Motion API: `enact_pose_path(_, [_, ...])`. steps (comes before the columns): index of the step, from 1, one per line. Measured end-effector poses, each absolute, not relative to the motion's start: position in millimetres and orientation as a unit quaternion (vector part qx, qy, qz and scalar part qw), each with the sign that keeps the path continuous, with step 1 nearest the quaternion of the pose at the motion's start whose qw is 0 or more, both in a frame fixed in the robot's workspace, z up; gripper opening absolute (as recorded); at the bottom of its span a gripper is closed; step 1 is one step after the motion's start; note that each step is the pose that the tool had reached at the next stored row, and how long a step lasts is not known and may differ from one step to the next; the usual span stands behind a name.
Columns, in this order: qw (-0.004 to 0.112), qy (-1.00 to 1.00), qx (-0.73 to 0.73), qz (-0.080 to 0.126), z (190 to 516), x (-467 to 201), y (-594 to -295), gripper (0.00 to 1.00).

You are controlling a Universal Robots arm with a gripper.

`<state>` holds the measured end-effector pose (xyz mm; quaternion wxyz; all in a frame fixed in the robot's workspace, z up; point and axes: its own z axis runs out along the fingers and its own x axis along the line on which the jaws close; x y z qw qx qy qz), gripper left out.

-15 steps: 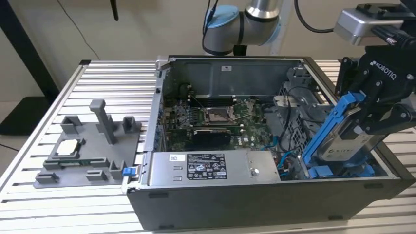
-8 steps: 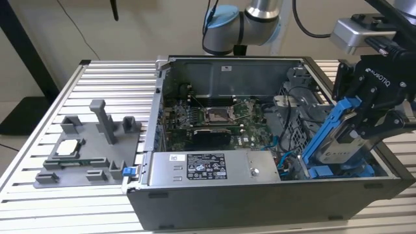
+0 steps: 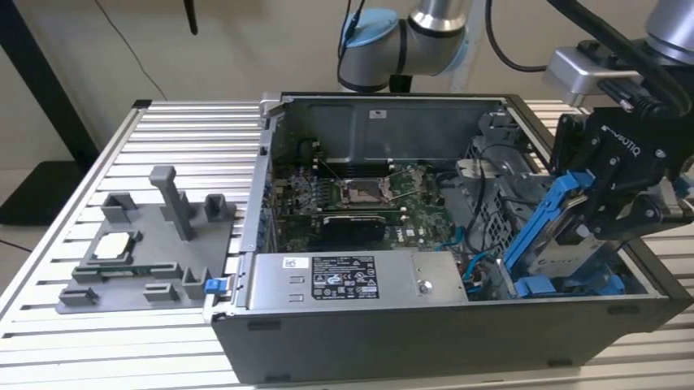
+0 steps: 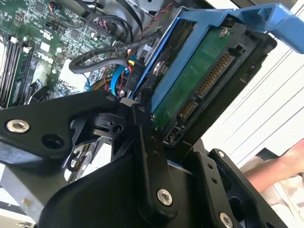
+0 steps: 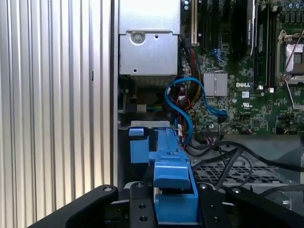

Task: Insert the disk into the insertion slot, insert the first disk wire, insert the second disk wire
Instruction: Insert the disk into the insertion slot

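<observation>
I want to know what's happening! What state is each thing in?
disk, tilted on end, held by the tool
tool, shut on the disk
slot, disk not yet seated in it
case, open on top

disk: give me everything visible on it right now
The disk is a flat silver-grey drive in a bright blue plastic carrier. In the second wrist view its underside shows a green circuit board with a row of gold connector contacts. It is steeply tilted, nearly on edge, inside the open case at the exterior view's right, its lower end by the blue clips of the slot. The gripper is clamped on it. I cannot tell whether it touches the slot.
</observation>
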<state>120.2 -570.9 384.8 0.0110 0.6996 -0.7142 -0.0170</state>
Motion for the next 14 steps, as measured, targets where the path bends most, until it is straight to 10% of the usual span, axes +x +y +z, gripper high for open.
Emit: enact_pose_path(14, [0.012, -0.714, 0.7, -0.018, 390.8, 120.2, -566.7, 1.0])
